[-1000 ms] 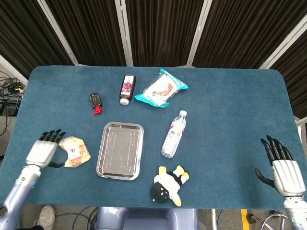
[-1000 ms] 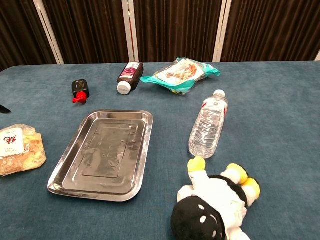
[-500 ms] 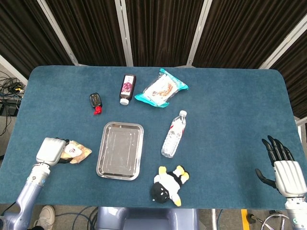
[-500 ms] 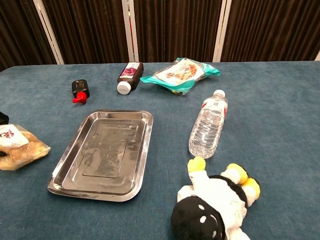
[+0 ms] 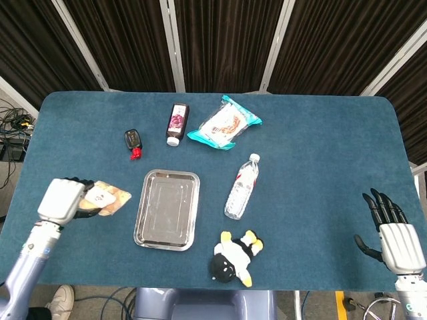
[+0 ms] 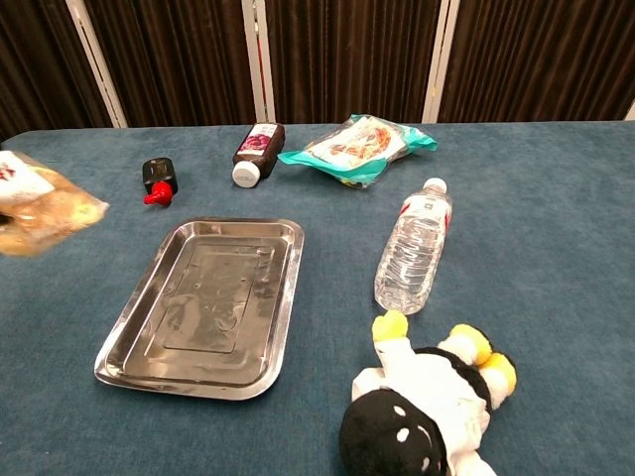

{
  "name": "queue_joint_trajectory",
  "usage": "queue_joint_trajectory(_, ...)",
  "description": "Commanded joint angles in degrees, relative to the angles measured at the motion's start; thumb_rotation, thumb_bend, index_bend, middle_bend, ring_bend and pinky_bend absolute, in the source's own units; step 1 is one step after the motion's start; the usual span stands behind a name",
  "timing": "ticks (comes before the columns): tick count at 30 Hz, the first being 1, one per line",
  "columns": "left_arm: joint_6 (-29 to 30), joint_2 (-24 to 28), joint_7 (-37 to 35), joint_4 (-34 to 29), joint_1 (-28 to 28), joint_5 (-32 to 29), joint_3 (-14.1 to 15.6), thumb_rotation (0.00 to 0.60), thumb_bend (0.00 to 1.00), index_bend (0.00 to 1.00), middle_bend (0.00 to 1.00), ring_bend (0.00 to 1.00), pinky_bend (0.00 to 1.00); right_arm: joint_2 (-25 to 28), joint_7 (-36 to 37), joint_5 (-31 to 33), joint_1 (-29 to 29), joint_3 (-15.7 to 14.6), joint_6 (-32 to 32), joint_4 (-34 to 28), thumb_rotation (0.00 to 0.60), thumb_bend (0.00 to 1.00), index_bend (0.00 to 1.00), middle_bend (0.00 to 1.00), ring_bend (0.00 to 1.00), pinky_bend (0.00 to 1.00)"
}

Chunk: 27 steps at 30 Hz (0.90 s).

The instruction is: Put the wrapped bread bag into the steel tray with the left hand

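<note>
The wrapped bread bag (image 5: 107, 197) is a clear packet of golden bread with a white label. My left hand (image 5: 61, 201) grips it at the table's left side and holds it above the cloth. In the chest view the bread bag (image 6: 45, 210) hangs blurred at the left edge, and the hand itself is outside that view. The steel tray (image 5: 167, 208) lies empty just right of the bag, also seen as the steel tray (image 6: 203, 302) in the chest view. My right hand (image 5: 392, 233) stays open at the front right corner, fingers spread, holding nothing.
A clear water bottle (image 5: 242, 186) lies right of the tray, with a penguin plush toy (image 5: 233, 257) in front of it. Behind the tray are a small black bottle with a red cap (image 5: 133, 143), a dark bottle (image 5: 177, 123) and a teal snack packet (image 5: 223, 123).
My left hand closed on the bread bag, lifted it off the table and carried it a little toward the tray. The right hand barely moved.
</note>
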Motion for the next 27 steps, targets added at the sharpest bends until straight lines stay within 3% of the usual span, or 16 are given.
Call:
queue_joint_trajectory(1, -2.1, -4.3, 3.2, 0.6, -2.2, -1.5, -0.6, 0.600, 0.31, 0.52, 0.52, 0.47, 0.57, 0.1, 0.0, 0.0, 0.1, 0.0, 0.0, 0.3, 0.600, 0.30, 0.00, 0.00, 0.00, 0.14)
queue_joint_trajectory(8, -4.5, -12.3, 6.7, 2.4, -5.4, -5.1, -1.8, 0.600, 0.26, 0.35, 0.28, 0.25, 0.41, -0.1, 0.4, -0.7, 0.1, 0.0, 0.5, 1.1, 0.600, 0.30, 0.00, 0.00, 0.00, 0.14)
queue_joint_trajectory(10, -5.9, -12.8, 6.7, 2.0, -6.0, -6.1, -1.7, 0.600, 0.20, 0.22, 0.12, 0.11, 0.31, -0.1, 0.5, -0.7, 0.1, 0.0, 0.5, 1.2, 0.600, 0.30, 0.00, 0.00, 0.00, 0.14)
queue_joint_trajectory(13, -6.9, -13.2, 5.4, 1.4, -6.6, -6.2, -1.5, 0.600, 0.16, 0.07, 0.00, 0.00, 0.13, -0.1, 0.5, -0.8, 0.1, 0.0, 0.5, 1.3, 0.600, 0.30, 0.00, 0.00, 0.00, 0.14)
queue_joint_trajectory(16, -6.9, -12.8, 3.4, 0.8, -6.6, -5.4, -1.2, 0.600, 0.13, 0.00, 0.00, 0.00, 0.04, -0.1, 0.5, -0.9, 0.1, -0.1, 0.5, 1.3, 0.600, 0.30, 0.00, 0.00, 0.00, 0.14)
queue_joint_trajectory(19, -5.1, -11.6, 2.8, 0.6, -6.0, -3.5, -0.6, 0.600, 0.10, 0.00, 0.00, 0.00, 0.01, -0.1, 0.3, -1.1, 0.0, -0.2, 0.7, 1.4, 0.600, 0.30, 0.00, 0.00, 0.00, 0.14)
queue_joint_trajectory(27, 3.8, -3.0, -2.2, -1.1, 0.2, 2.9, 2.7, 0.600, 0.06, 0.00, 0.00, 0.00, 0.00, 0.1, -0.1, -0.6, 0.0, -0.2, 0.3, 1.3, 0.600, 0.30, 0.00, 0.00, 0.00, 0.14)
